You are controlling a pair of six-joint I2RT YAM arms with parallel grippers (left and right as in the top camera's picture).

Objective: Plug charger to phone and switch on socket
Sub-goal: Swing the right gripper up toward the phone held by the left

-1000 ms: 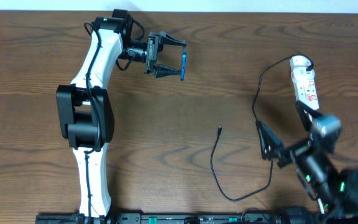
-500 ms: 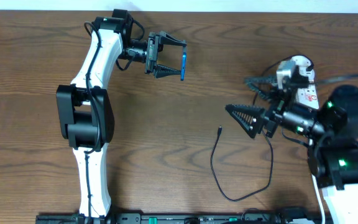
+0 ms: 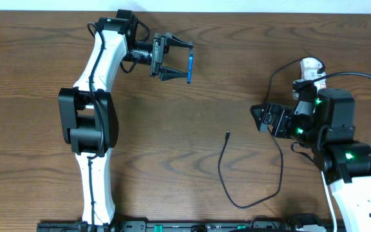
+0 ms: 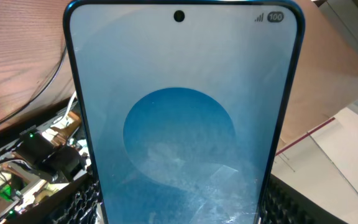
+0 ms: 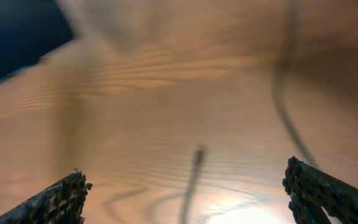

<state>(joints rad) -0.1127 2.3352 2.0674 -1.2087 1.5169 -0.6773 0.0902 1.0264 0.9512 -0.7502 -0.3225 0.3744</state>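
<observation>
My left gripper (image 3: 178, 65) is shut on the phone (image 3: 189, 67) and holds it on edge above the far middle of the table. In the left wrist view the phone's blue screen (image 4: 179, 124) fills the frame, clamped between my fingers (image 4: 179, 214). The charger's small tip (image 3: 228, 135) lies on the table, and its thin black cable (image 3: 240, 205) loops towards the front and back up to the right. My right gripper (image 3: 258, 117) is open and empty, right of the tip. The blurred right wrist view shows the tip (image 5: 196, 163) between the open fingers (image 5: 185, 174). The socket's rounded end (image 3: 310, 64) shows behind the right arm.
The right arm (image 3: 330, 122) covers most of the power strip. The left arm (image 3: 92, 109) stretches from the front edge to the far left. Black equipment (image 3: 172, 226) lines the table's front edge.
The right arm swung up from the front right corner, reached left towards the cable tip, then drew back a little to the right. The left arm and phone have not moved.
</observation>
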